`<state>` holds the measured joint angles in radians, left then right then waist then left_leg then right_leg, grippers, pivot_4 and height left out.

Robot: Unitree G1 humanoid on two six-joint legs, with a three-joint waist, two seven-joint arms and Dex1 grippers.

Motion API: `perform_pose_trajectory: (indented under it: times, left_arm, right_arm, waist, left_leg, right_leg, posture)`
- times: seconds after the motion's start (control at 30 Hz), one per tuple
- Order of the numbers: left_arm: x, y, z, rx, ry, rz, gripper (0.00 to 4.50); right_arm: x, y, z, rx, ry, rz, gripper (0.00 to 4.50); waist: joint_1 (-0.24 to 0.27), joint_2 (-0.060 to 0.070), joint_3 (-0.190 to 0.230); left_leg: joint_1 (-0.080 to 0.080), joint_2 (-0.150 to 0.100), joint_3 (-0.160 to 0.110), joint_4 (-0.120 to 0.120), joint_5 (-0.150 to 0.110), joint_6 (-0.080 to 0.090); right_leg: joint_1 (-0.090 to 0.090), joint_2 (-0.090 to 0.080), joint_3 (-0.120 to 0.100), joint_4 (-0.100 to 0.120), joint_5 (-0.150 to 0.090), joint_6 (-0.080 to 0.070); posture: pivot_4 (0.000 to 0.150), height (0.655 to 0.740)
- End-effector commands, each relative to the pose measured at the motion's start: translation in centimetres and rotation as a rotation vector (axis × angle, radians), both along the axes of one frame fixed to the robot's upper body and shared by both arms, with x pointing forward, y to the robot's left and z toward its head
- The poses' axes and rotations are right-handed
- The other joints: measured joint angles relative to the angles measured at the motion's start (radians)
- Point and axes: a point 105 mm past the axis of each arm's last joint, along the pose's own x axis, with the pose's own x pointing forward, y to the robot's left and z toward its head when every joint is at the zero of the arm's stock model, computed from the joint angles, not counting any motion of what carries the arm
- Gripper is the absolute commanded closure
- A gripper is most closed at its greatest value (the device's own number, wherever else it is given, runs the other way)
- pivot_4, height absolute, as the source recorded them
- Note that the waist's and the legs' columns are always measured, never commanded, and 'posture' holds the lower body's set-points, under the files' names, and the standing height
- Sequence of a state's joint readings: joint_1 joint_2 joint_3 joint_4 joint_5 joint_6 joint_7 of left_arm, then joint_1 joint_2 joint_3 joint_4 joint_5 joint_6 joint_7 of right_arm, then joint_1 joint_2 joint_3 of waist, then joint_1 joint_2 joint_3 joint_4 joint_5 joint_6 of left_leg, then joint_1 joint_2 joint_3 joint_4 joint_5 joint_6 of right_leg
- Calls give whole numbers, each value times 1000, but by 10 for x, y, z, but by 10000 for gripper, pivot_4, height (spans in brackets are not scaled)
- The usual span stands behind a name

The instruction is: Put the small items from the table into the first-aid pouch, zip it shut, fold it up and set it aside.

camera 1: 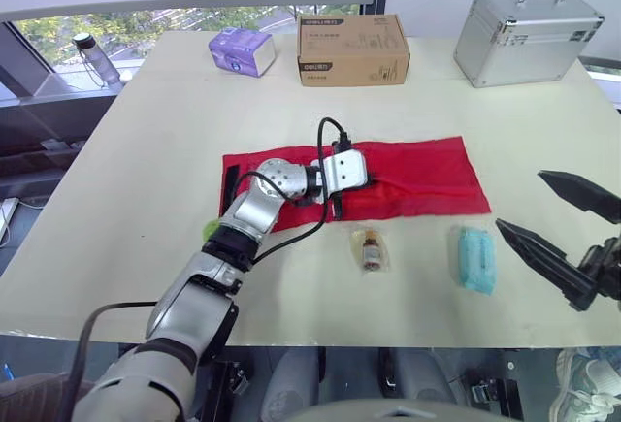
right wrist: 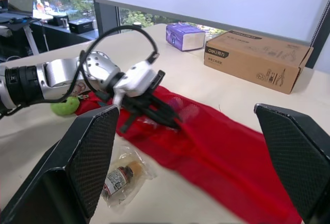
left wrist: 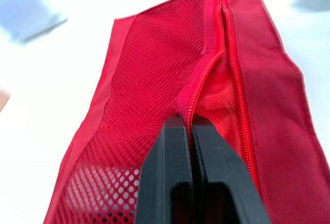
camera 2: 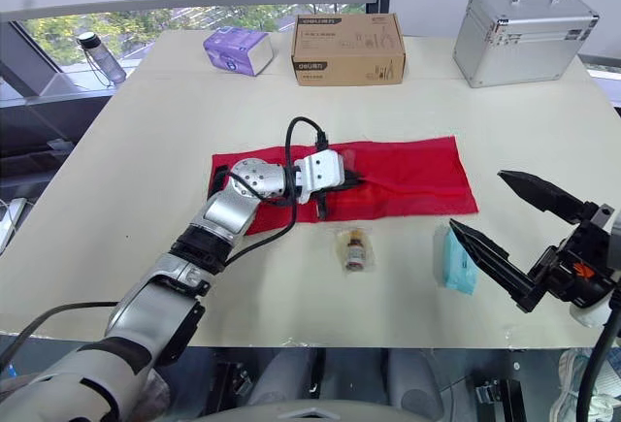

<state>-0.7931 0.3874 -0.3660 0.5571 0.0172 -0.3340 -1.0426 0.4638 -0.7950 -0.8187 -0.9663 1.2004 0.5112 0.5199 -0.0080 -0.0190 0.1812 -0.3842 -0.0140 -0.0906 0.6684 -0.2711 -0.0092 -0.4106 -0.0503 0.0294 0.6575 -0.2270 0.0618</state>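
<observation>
The red first-aid pouch [camera 1: 417, 179] lies flat at mid-table, its zipper partly open beside a mesh panel [left wrist: 154, 64]. My left gripper [camera 1: 369, 182] rests on the pouch, shut on the zipper edge [left wrist: 188, 121]. In front of the pouch lie a small brown bottle in a clear bag [camera 1: 370, 248] and a teal packet [camera 1: 474, 259]. A green item [right wrist: 64, 105] sits by my left forearm at the pouch's left end. My right gripper [camera 1: 521, 199] hovers open and holds nothing, to the right of the teal packet near the table's front right.
Along the far edge stand a purple tissue pack [camera 1: 241, 51], a cardboard box [camera 1: 351, 48] and a silver metal case [camera 1: 529, 34]. A water bottle [camera 1: 95, 58] stands on the sill beyond the table's left side.
</observation>
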Motion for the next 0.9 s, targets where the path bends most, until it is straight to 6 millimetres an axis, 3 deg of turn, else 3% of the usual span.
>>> perform_pose_trajectory:
  times: [0.03,0.1,0.2,0.4,0.53,0.67,0.77,0.9]
  left_arm:
    - [1,10,20,-13,-97,-93,44394]
    - [7,14,20,10,-119,-90,44394]
    - [11,-1,23,-25,-143,-112,44394]
    - [14,-46,20,-22,-155,-141,44394]
    - [19,-57,20,-76,-26,-85,44394]
    - [22,-37,38,-216,175,-5,34723]
    - [14,-10,48,-295,346,77,21354]
    - [5,18,48,-306,463,204,21354]
  right_arm:
    - [-6,6,6,-9,-31,22,0]
    - [-6,6,4,-13,-21,19,0]
    - [-6,5,2,-13,-15,17,0]
    - [-1,3,0,-18,-6,21,0]
    - [0,3,-1,-29,-2,27,0]
    - [-2,3,-3,-42,9,26,0]
    - [-4,0,-5,-48,19,18,0]
    - [-6,0,-8,-63,35,17,0]
  waist:
    - [0,0,0]
    - [-1,0,0]
    - [1,0,0]
    - [8,-1,0]
    - [-6,-1,0]
    - [-12,-1,0]
    - [-19,0,0]
    - [-20,1,0]
  left_leg:
    - [0,0,0,0,0,0]
    - [0,0,0,0,0,0]
    - [0,0,0,0,0,0]
    - [-1,-1,0,1,0,1]
    - [0,-1,0,1,-1,1]
    - [0,0,0,0,-1,1]
    - [1,1,0,0,-1,1]
    - [1,1,0,0,-1,1]
  right_leg:
    - [0,0,0,0,0,0]
    - [0,0,0,0,0,0]
    - [0,0,0,0,0,0]
    - [0,0,0,0,0,0]
    - [0,0,0,0,0,0]
    - [0,1,0,1,0,0]
    - [-1,1,0,2,0,0]
    - [0,1,1,2,0,0]
  posture:
    - [1500,7400]
    - [1500,7400]
    - [1500,7400]
    - [1500,7400]
    - [1500,7400]
    - [1500,7400]
    - [1500,7400]
    - [1500,7400]
